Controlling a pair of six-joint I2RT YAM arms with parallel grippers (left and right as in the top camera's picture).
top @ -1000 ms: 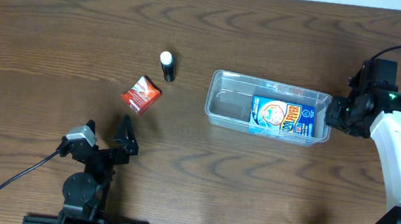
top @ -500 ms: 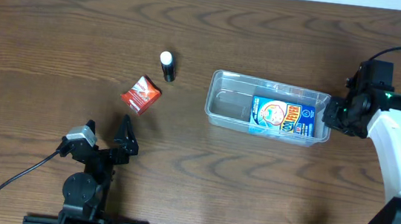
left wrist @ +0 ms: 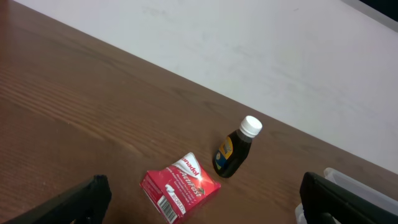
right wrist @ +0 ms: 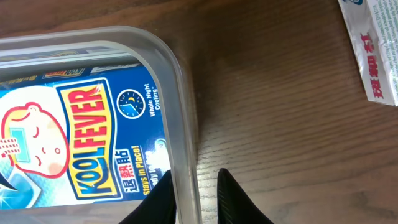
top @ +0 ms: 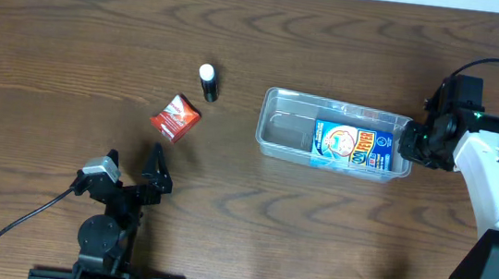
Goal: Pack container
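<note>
Saw container [top: 278, 129] just right of table's [top: 73, 47] middle, blue box [top: 353, 148] inside. Straddled its end wall with right gripper [right wrist: 194, 177]; couldn't tell if clenched. Found left gripper [top: 133, 160] released wide. Needed firm, square pinch before any pull.

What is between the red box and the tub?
Nothing: bare table from box to tub, in the overhead view. The bottle stands aside.
</note>
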